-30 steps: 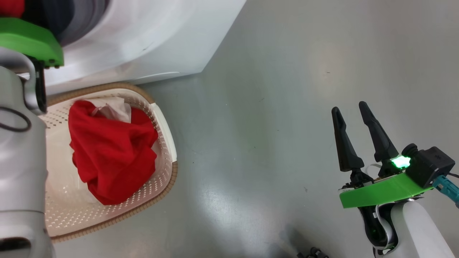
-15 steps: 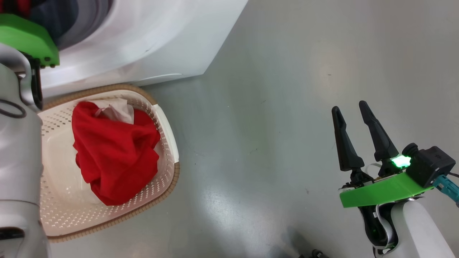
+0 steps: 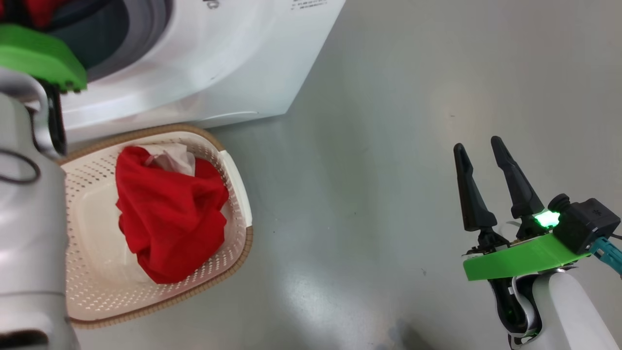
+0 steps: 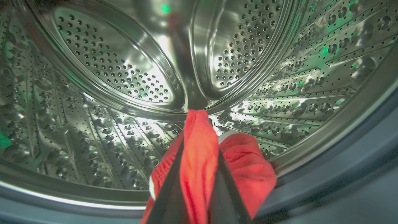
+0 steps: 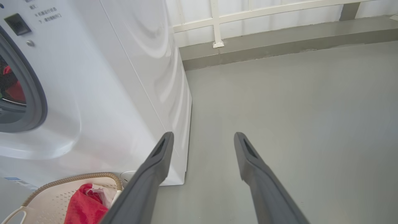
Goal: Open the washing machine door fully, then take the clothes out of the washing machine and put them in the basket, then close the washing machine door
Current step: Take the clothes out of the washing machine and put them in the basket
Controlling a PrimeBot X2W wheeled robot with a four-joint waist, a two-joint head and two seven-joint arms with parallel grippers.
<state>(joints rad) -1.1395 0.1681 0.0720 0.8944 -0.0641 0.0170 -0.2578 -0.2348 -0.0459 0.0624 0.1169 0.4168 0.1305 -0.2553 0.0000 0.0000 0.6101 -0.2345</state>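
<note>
Holding the right hand [image 3: 477,143] spread, idle above the floor [image 3: 369,170]. Parked just beside the washing machine [image 3: 218,58] for a short drop: the basket [image 3: 240,194], some clothes [image 3: 170,218] inside. Pinching more red cloth with the left hand [image 4: 199,124], down in the drum [image 4: 124,77].

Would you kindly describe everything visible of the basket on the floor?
The basket is a cream-white perforated plastic tub, rounded-rectangular, with a brown woven-look rim and a white side handle. It stands upright on the grey floor before the washing machine; whether they touch is unclear. Red clothes with a white part lie heaped inside. The left forearm hides its left side in the head view.
</note>
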